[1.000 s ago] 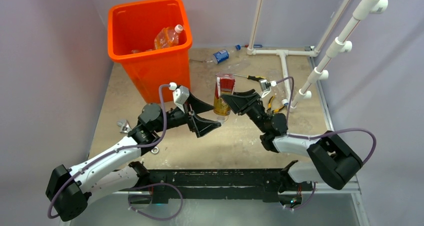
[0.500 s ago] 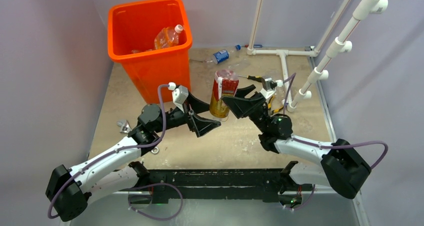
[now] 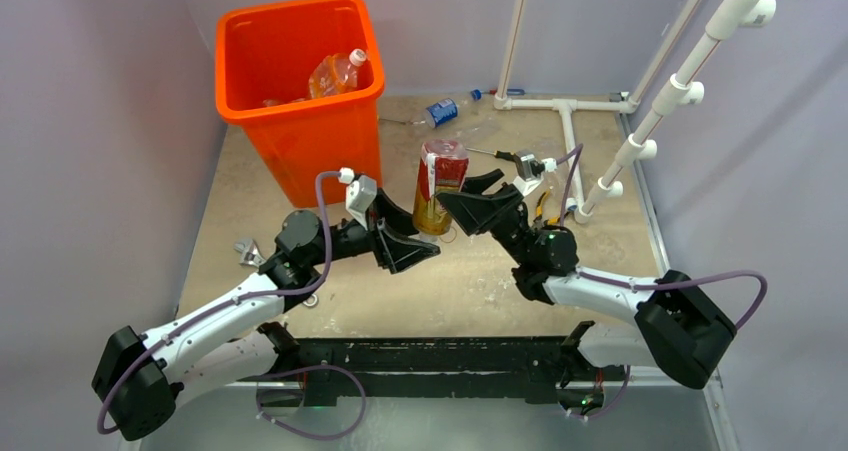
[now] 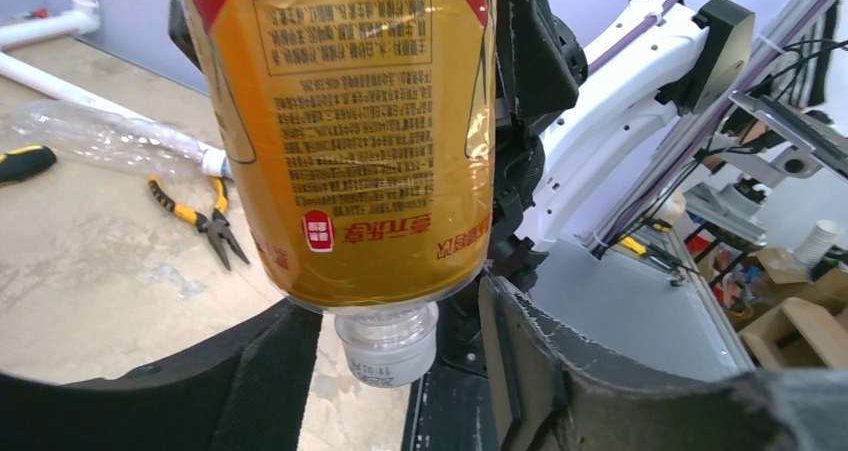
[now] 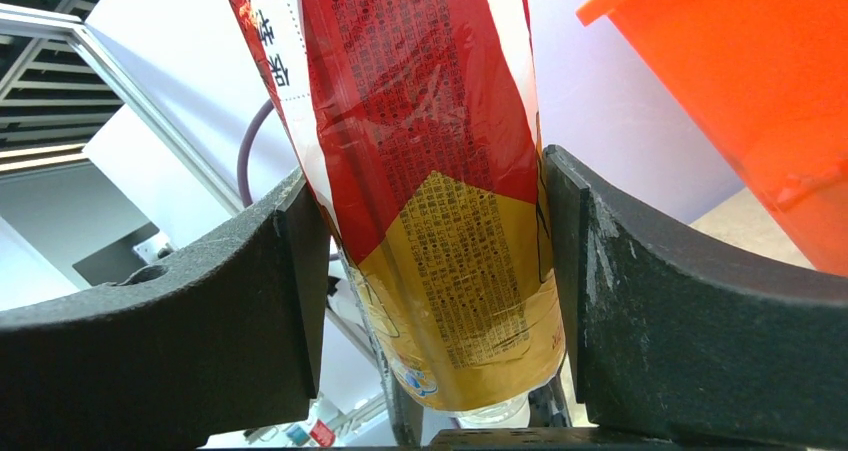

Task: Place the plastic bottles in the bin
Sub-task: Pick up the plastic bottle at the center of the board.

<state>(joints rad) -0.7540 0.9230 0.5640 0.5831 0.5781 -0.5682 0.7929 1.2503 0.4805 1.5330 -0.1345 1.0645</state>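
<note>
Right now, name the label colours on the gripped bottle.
Red and gold on the bottle; clearest in right wrist view.

The bottle [image 3: 441,176] is labelled red and gold, the bin [image 3: 300,131] bright orange, the far bottle [image 3: 440,112] seemingly blue-labelled.

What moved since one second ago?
The right gripper, shut on the red-and-gold bottle, carried it a little left, toward the closing left gripper. The orange bin, the orange-tinted bottle inside it and the Pepsi bottle behind stayed put.
</note>
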